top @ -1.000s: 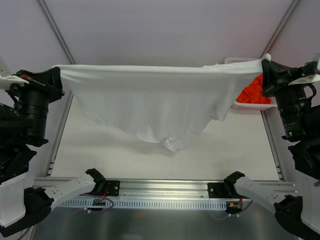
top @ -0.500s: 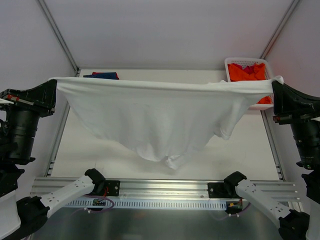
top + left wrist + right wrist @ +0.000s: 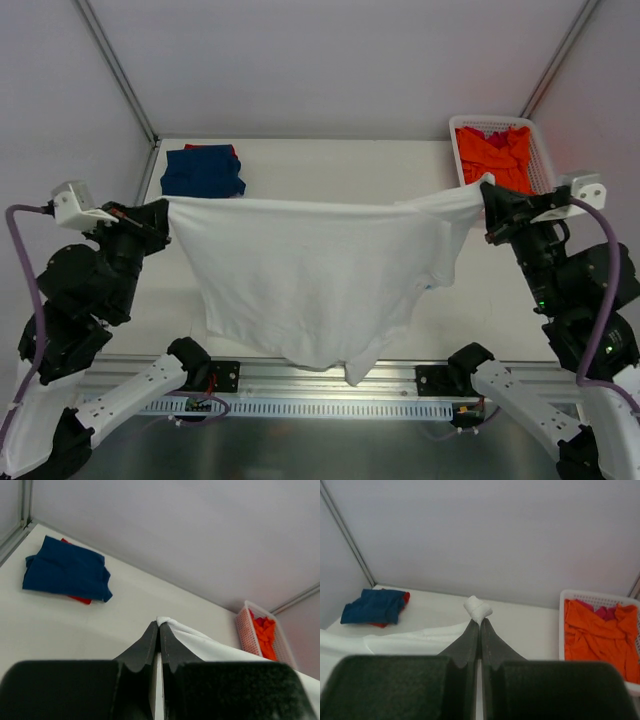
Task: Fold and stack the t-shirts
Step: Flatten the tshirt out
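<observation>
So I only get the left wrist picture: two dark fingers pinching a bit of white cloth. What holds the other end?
Observer: The right gripper, shut on the opposite corner of the white t-shirt.
Operator: Is it lying flat?
Observer: No, it hangs spread between the right gripper and the left gripper, like washing on a line.
Operator: Evenly?
Observer: Not quite; a sleeve droops near the right gripper's end.

red t-shirt [image 3: 79,599]: mostly hidden under dark blue t-shirt [image 3: 65,570] | basket [image 3: 600,599]: cut off, right wrist view's edge
</observation>
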